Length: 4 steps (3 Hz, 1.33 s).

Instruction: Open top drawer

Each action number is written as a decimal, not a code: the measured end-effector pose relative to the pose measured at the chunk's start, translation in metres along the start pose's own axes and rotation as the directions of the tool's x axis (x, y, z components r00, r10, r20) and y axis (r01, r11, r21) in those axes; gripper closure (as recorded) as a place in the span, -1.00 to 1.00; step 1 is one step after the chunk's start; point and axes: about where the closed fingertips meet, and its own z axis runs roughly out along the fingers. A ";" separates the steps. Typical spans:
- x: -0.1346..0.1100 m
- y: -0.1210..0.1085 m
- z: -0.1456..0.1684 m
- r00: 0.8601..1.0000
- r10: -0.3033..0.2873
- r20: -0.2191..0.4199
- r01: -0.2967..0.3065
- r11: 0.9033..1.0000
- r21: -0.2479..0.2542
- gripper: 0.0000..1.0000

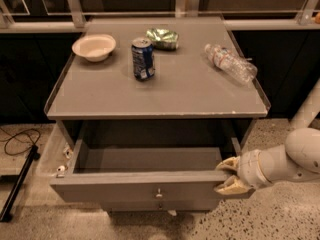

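I see the top drawer (120, 186) as flat matt grey, its knob (159, 193) shiny metal. The surface (190, 89) looks smooth and matt. The gripper (226, 175), at the drawer front's right end, is cream-coloured with a smooth white casing behind it. By the right edge, the bottle (230, 63) is clear, crinkled plastic.

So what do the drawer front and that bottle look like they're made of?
The top drawer front: flat matte grey, likely painted metal or laminate; can't tell which. Its knob: small, shiny, probably metal. The bottle: clear thin plastic, see-through and crumpled. The gripper sits at the drawer's right front corner.
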 end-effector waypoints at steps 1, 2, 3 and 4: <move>-0.001 0.001 -0.001 1.000 0.000 0.000 0.000 1.000 0.000 1.00; -0.001 0.001 -0.001 1.000 0.000 0.000 0.000 1.000 0.000 0.61; -0.001 0.001 -0.001 1.000 0.000 0.000 0.000 1.000 -0.001 0.15; -0.001 0.001 0.000 1.000 0.000 0.000 0.000 1.000 -0.001 -0.32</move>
